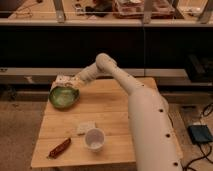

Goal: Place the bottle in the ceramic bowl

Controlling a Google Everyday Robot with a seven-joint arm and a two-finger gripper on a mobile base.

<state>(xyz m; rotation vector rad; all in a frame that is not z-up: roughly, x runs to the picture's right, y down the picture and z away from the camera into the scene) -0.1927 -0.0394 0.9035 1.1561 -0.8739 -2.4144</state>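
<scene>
The green ceramic bowl [63, 97] sits at the far left of the wooden table [125, 112]. My gripper [69, 82] hangs just above the bowl's back rim, at the end of the white arm [135, 95] that reaches across from the right. It is letting go of the bottle [62, 80], a small whitish bottle with a patterned label that lies roughly level over the rim. The bowl's inside looks empty.
A white cup [94, 138] stands near the front of the table. A flat pale packet [85, 127] lies just behind it. A reddish-brown snack packet [59, 148] lies at the front left corner. Dark shelving runs behind the table.
</scene>
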